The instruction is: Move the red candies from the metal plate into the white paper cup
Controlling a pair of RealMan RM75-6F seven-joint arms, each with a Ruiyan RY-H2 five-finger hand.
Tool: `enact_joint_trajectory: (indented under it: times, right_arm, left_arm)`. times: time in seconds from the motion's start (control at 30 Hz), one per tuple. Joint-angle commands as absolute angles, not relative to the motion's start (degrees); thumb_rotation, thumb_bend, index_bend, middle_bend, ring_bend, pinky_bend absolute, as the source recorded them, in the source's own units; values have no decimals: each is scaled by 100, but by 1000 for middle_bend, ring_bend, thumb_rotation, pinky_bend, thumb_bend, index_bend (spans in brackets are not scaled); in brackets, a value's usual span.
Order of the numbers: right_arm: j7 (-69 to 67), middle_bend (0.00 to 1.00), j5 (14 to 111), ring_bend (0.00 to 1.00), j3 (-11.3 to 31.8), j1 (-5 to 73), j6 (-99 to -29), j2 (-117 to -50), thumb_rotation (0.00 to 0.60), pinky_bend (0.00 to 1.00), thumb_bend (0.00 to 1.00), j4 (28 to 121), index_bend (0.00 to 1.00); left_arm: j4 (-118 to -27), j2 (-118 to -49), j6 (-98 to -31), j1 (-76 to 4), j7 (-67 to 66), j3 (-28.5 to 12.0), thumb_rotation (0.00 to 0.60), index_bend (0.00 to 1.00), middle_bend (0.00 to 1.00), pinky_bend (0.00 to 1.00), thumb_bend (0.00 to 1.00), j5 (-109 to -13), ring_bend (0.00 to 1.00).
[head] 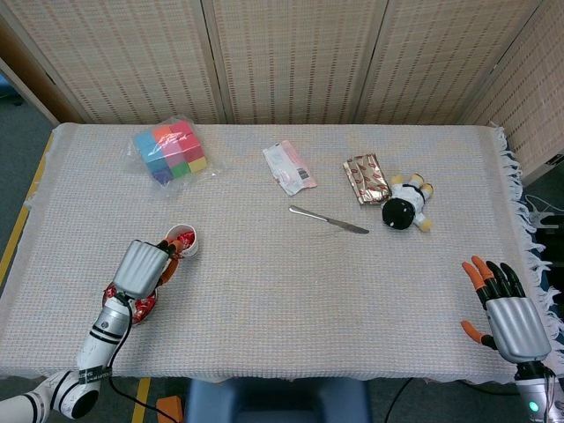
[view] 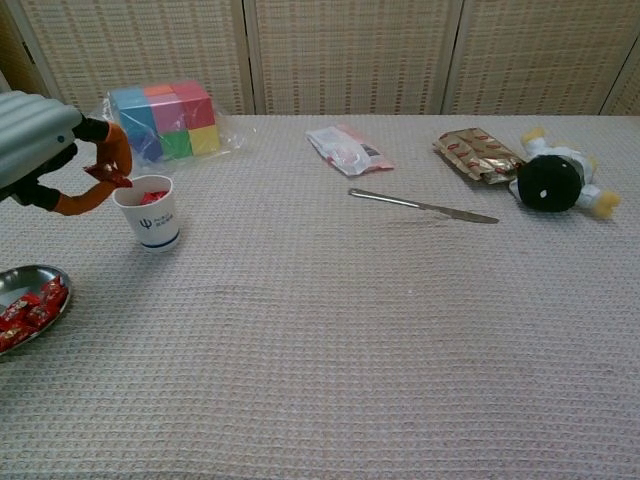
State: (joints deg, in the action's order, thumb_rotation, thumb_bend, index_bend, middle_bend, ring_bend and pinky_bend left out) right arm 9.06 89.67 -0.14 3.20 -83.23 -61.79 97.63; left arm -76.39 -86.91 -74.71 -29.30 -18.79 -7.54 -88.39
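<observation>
The white paper cup [head: 182, 240] [view: 148, 212] stands at the left with red candies inside. The metal plate [head: 146, 305] [view: 22, 273] lies nearer the front edge with several red candies [view: 26, 309] on it. My left hand [head: 141, 267] [view: 40, 140] is raised beside the cup, its fingertips at the rim pinching a red candy [view: 112, 177]. In the head view this hand covers much of the plate. My right hand [head: 511, 317] rests open at the front right corner, far from both, and holds nothing.
Coloured blocks in a bag [head: 172, 148] [view: 165, 120] sit at the back left. A pink packet [head: 289, 167], a knife [head: 328, 220] [view: 422, 206], a foil packet [head: 366, 178] and a plush toy [head: 405, 204] [view: 555, 180] lie at the back centre and right.
</observation>
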Motion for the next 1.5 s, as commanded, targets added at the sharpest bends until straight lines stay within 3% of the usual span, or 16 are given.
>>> enact_joint_trajectory:
  times: [0.03,0.5,0.67,1.0,1.27,1.5]
  right_arm:
    - [931,0,8943,0,-7,328,-8304,-6190,600,0,115,9762,0]
    - [939,0,8842,0,27,314,-8313,-6183,600,0,115,9763,0]
    - [952,0,8810,0,36,322,-8290,-6188,600,0,115,9759,0]
    - [982,0,8879,0,5,320,-8303,-6199,600,0,115,9776,0]
    - [902,0,8974,0,-34,301,-8345,-6164,600,0,116,9771,0]
    - [909,0,9061,0,-65,295,-8370,-6171,600,0,115,9789,0]
  left_arm:
    - [-7488,-8859,-7057,-3294,-1908,-1064,600,447,506,1000,452,-8574,903]
    - [-6337,-9513,-6461,-3794,-1894,-1133,600,403,419,1000,454,-8185,894]
    - [-6311,-9468,-6408,-3779,-1934,-1051,600,324,323,1000,456,-8125,894]
    - [-6818,-9100,-6761,-3565,-1850,-907,600,281,272,1000,455,-8209,894]
    - [-7764,-8246,-7407,-2639,-1107,-66,600,227,270,1000,450,-8567,894]
    - [-7690,-7987,-7425,-2077,-823,501,600,137,190,1000,442,-8582,891]
